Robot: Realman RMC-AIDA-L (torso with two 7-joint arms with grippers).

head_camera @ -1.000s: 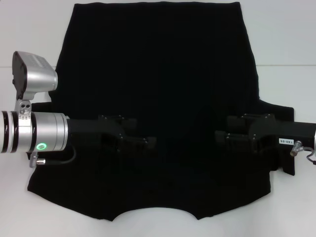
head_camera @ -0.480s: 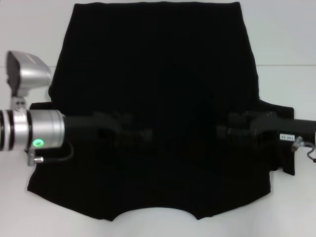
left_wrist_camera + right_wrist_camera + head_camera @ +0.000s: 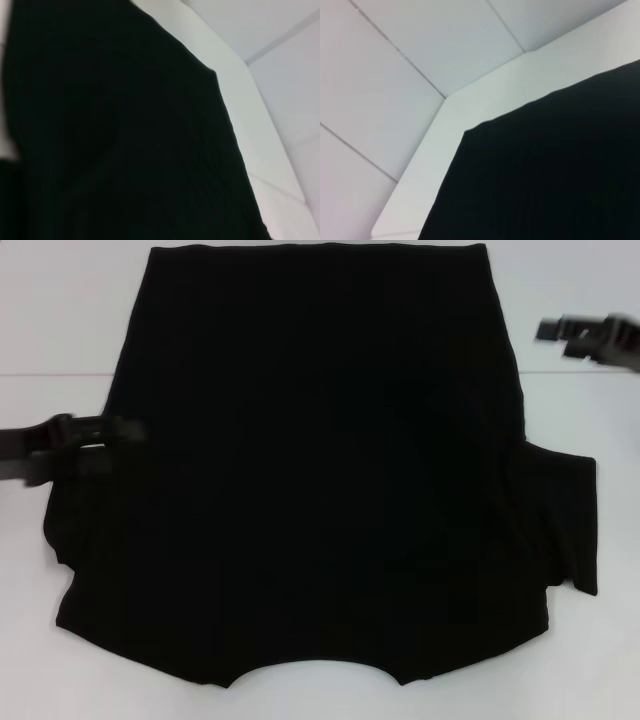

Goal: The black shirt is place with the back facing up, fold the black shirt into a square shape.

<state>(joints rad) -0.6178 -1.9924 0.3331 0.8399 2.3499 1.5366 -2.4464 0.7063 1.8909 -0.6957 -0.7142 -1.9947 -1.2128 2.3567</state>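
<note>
- Black shirt (image 3: 320,470): spread flat on the white table (image 3: 60,300).
- Left gripper (image 3: 95,432): at the shirt's left edge, finger spread unclear.
- Right gripper (image 3: 585,335): beyond the right edge, likewise unclear.

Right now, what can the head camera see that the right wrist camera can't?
Only the head view shows both arms: the left gripper at the black shirt's left edge, the right gripper off to the far right over the white table, plus the whole shirt with its right sleeve sticking out. Only the right wrist view shows the table's corner and the floor beyond. Both show black shirt on white table.
</note>
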